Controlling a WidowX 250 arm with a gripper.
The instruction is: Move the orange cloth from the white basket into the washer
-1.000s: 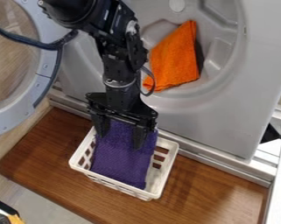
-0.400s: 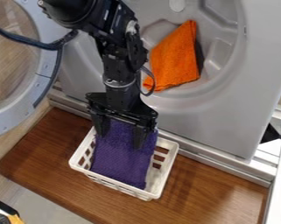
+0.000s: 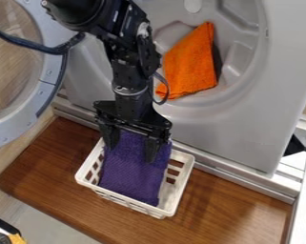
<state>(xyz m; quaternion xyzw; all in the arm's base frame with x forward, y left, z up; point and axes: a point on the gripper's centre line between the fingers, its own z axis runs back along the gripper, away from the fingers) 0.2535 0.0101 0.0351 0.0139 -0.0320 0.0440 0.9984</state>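
Brown wood formed the worktop [image 3: 231, 207] beneath the tool [image 3: 131, 151], while the orange cloth [image 3: 192, 62] lay inside the round opening of the grey washer [image 3: 263, 124], above and to the right of the tool in the view and well apart from it. The tool hung with its two fingers spread, one toward each side edge of a purple cloth [image 3: 135, 178], which lay below it in the white basket [image 3: 182, 190]. Farther out, the washer's door [image 3: 8, 127] stood open to the tool's left, and a black and yellow object [image 3: 16, 238] showed at the lower left corner.
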